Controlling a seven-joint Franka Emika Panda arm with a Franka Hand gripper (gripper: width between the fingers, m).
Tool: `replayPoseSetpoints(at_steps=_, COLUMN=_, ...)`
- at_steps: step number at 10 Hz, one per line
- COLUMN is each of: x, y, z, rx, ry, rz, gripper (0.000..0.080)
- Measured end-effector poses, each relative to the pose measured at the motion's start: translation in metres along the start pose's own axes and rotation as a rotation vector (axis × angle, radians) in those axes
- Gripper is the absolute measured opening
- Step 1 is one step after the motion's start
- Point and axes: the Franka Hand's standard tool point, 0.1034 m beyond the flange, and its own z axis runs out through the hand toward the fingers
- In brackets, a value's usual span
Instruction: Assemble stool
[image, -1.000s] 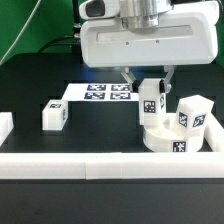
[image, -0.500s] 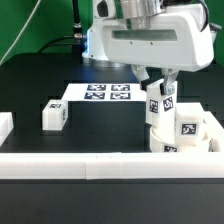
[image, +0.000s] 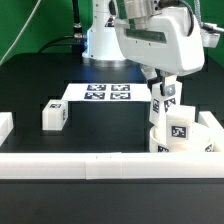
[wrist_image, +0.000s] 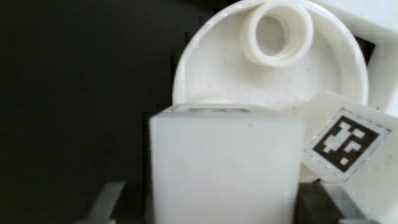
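My gripper (image: 165, 82) is shut on a white block leg (image: 165, 101) with black-and-white tags and holds it roughly upright, its lower end at the top of the round white seat (image: 200, 142). A second tagged leg (image: 180, 127) stands on the seat right beside it. A third leg (image: 53, 115) lies loose on the black table at the exterior view's left. In the wrist view the held leg (wrist_image: 222, 160) fills the space between my fingers (wrist_image: 111, 200), with the seat's round hole (wrist_image: 270, 35) beyond and the other leg's tag (wrist_image: 350, 142) beside it.
The marker board (image: 100, 93) lies flat behind the loose leg. A long white rail (image: 90, 166) runs along the front edge, just in front of the seat. Another white rail end (image: 4, 126) sits at the exterior view's far left.
My gripper has moved toward the exterior view's right with the leg and now tilts. The seat and the leg standing on it have turned a little.
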Motion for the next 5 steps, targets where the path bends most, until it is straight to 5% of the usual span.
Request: replayPoseSetpoints(at_steps=5, x=-0.013, y=-0.003, z=0.003, rx=0.084, ry=-0.032, rz=0.633, gripper=0.0335)
